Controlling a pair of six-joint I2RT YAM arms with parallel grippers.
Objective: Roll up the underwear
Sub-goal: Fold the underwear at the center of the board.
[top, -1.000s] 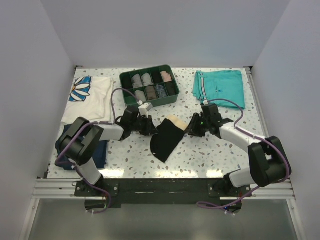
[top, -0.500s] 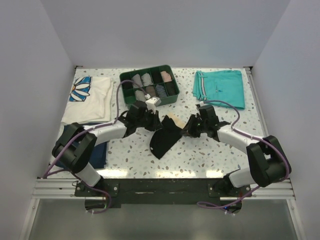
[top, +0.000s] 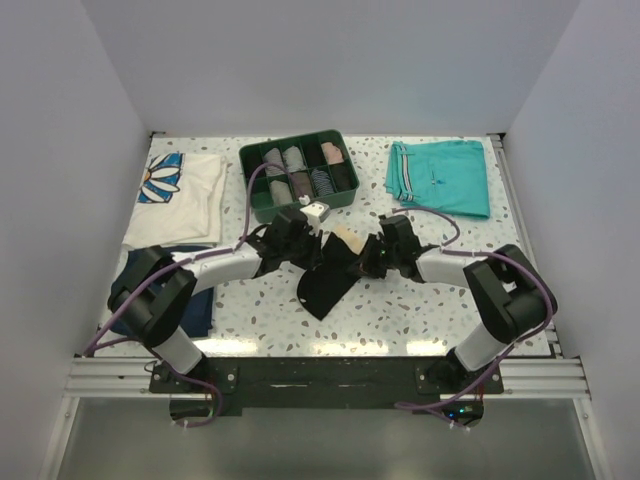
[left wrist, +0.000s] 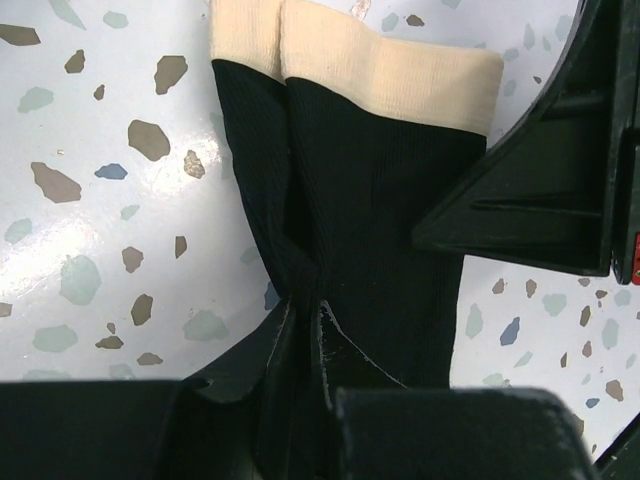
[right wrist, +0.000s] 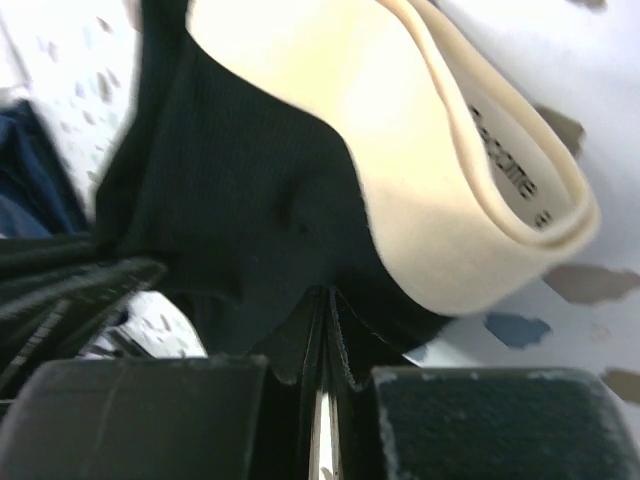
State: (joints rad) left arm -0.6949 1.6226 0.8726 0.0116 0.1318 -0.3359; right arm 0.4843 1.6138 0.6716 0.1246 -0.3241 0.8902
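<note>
My left claw (top: 303, 243) pinches the black fabric on the left side of the underwear (top: 325, 285). The underwear sits mid-desk (top: 400, 310), about halfway between the left and right edges, with its beige waistband (top: 347, 240) toward the far edge. My right claw (top: 376, 256) is clamped on its right side.

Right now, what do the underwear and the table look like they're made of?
Underwear: soft knit fabric, matte black, finely ribbed; its band looks like smooth beige elastic. Table: terrazzo-look stone or laminate, glossy; coloured flecks, light glare.
</note>
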